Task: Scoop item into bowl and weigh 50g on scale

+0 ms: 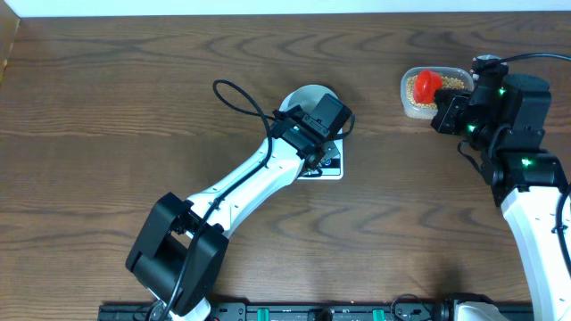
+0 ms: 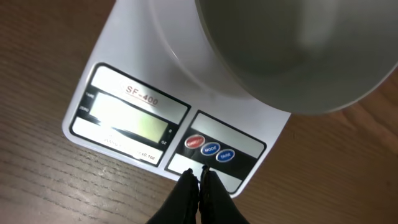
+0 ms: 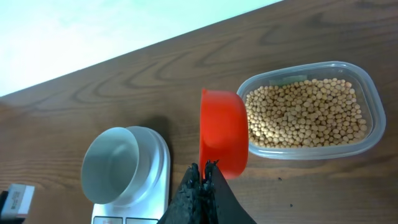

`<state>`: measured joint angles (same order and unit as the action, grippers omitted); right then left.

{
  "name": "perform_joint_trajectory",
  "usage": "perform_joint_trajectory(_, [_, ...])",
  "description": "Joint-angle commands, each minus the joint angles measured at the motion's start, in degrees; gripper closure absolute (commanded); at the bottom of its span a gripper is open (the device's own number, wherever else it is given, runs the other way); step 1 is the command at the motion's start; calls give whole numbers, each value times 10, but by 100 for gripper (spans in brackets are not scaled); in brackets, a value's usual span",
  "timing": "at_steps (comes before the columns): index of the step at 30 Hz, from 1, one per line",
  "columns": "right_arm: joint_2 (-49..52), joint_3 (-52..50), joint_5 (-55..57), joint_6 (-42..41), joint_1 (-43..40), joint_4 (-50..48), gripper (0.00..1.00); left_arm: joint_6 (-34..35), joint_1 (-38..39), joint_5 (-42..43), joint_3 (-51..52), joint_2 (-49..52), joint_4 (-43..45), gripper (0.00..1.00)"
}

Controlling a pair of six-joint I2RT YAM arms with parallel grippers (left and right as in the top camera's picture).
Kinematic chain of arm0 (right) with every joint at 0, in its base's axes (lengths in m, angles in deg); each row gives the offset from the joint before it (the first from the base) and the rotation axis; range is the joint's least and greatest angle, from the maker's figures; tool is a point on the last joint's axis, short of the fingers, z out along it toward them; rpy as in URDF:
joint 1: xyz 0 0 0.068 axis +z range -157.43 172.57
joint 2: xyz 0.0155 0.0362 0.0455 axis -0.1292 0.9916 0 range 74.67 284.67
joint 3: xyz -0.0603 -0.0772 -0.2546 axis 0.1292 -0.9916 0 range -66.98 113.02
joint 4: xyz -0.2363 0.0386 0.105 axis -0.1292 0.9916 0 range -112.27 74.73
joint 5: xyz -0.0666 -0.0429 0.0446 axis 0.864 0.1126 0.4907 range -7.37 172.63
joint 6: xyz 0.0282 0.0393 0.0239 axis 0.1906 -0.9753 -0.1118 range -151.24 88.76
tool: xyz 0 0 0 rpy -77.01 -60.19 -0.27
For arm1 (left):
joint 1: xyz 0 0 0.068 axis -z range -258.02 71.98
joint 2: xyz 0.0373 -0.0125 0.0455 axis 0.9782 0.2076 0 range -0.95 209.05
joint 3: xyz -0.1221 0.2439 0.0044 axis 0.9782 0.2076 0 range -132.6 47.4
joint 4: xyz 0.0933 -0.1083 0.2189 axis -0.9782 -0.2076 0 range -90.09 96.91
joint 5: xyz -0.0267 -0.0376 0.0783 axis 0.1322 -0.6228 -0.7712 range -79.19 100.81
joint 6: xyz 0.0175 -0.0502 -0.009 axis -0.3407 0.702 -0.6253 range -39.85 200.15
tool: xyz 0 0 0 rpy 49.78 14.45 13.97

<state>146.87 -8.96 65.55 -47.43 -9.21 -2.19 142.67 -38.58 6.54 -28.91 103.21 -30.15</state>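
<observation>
Beans (image 3: 305, 115), small, round and tan-yellow, lie in a clear tub (image 3: 311, 152) at the far right of the wooden surface (image 1: 134, 107). The right tool (image 3: 203, 168), its fingers pressed together, pinches a red scoop (image 3: 222, 130) and holds it tipped on its side at the end of the tub nearer the scale. Whether anything lies in the scoop cannot be told.

Well apart from the tub, near the middle of the surface, the pale bowl (image 2: 292, 56) sits empty on the far half of the white scale (image 2: 124, 50). The left tool (image 2: 200, 177) hangs with its fingers pressed together, gripping nothing. Its tips are at the scale's near edge, just beside a row of three round buttons (image 2: 210, 149), one red and two blue; whether the tips touch the scale cannot be told. The display (image 2: 127, 118), to the left of the buttons, glows pale green, its figures too faint to read.
</observation>
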Motion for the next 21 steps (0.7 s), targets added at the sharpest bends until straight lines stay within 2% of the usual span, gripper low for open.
perform_joint_trajectory(1, [-7,12,2,19,-3,3,99,-10,-2,-29,4,0,-1,92])
perform_joint_trajectory(9, [-7,12,3,19,-3,29,99,-10,-2,-67,4,16,21,93])
perform_joint_trajectory(21, [-7,12,16,19,-3,29,99,-9,0,-67,4,68,31,92])
